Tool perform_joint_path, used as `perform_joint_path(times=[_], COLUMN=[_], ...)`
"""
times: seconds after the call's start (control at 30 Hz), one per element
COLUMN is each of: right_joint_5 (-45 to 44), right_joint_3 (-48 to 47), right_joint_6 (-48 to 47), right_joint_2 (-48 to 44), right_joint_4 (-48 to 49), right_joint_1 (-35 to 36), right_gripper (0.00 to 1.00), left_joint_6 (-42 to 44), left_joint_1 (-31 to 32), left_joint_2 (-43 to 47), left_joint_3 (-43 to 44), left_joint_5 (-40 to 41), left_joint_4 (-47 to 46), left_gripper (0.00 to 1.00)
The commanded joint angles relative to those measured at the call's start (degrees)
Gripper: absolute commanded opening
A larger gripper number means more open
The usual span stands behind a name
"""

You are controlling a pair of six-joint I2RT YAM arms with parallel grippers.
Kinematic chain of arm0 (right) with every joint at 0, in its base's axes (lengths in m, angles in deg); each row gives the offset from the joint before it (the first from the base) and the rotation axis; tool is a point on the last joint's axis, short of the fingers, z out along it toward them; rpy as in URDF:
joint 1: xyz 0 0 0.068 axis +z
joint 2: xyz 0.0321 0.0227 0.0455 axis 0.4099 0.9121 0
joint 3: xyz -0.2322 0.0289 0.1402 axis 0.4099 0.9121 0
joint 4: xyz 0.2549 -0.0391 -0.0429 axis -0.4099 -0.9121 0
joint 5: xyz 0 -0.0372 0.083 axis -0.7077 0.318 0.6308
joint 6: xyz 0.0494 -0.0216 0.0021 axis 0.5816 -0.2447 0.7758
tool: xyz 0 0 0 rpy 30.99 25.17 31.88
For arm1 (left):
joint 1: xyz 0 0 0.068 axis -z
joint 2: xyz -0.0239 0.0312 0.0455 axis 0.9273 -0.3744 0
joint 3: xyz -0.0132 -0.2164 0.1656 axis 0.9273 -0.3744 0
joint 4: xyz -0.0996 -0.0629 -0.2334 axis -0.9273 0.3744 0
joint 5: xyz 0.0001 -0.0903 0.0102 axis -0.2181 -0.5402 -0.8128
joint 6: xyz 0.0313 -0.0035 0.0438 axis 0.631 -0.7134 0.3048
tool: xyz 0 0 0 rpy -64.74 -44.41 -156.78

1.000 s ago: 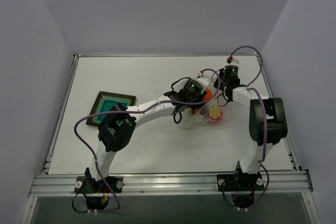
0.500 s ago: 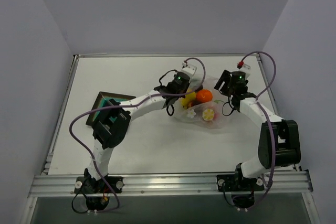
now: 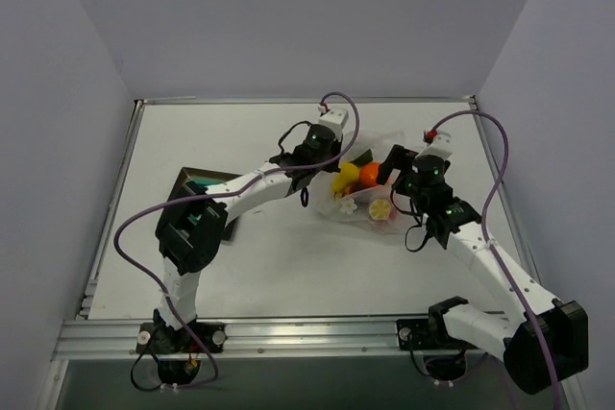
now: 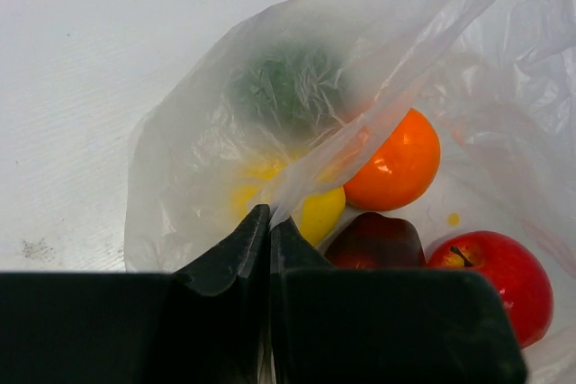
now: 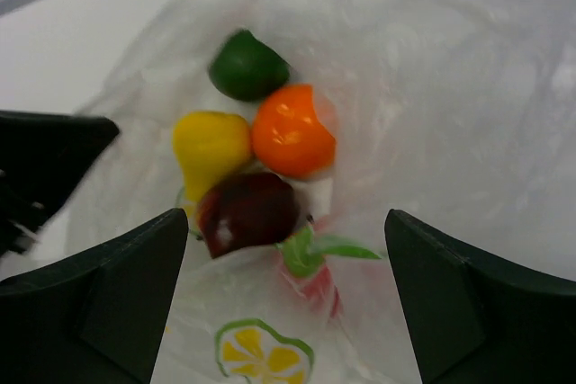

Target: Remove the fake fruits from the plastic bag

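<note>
Left gripper (image 4: 269,222) is pinched shut on a fold of the plastic bag (image 4: 193,159). Right gripper (image 5: 283,222) hangs just over the bag, jaws wide apart, holding nothing. Fruits (image 3: 357,177) sit bunched inside the bag on the table (image 3: 240,266): green ball (image 5: 247,65), orange ball (image 5: 290,130), yellow pear (image 5: 210,143), dark red-brown ball (image 5: 247,211), red apple (image 4: 504,281).
</note>
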Motion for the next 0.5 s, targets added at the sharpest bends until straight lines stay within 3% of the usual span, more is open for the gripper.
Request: perform_joint_path(times=[0.0, 0.13, 0.23, 0.27, 0.3, 0.43, 0.47], right_joint_5=[-4.9, -6.7, -6.6, -6.3, -6.5, -7.7, -7.6], right_joint_3=[6.5, 11.1, 13.7, 14.7, 15.7, 20.0, 20.7], right_joint_6=[2.5, 7.3, 10.7, 12.8, 13.8, 16.7, 16.7], right_joint_2=[-1.9, 0.7, 2.7, 2.5, 1.9, -3.2, -3.3], right_joint_4=[-5.2, -5.0, -4.1, -3.7, -3.4, -3.1, -3.1], right_joint_1=[0.2, 0.0, 0.1, 0.0, 0.1, 0.0, 0.1], right_gripper=[0.86, 0.79, 0.59, 0.43, 0.35, 0.14, 0.05], left_joint_6=[-2.8, -4.2, -4.9, -5.2, -5.8, -6.4, -6.4], left_joint_1=[-0.6, -1.7, -2.9, -3.3, -4.1, -5.1, -5.1], left_joint_2=[2.6, -0.1, -2.3, -3.2, -3.6, -5.9, -7.2], left_joint_3=[2.4, 5.0, 7.1, 7.5, 8.0, 10.4, 11.1], left_joint_5=[-1.2, -1.5, -1.2, -1.0, -0.7, -0.3, -0.1], left_joint_4=[-2.6, -1.9, -1.2, -1.2, -1.3, -1.7, -1.5], left_gripper=[0.02, 0.02, 0.02, 0.02, 0.02, 0.02, 0.02])
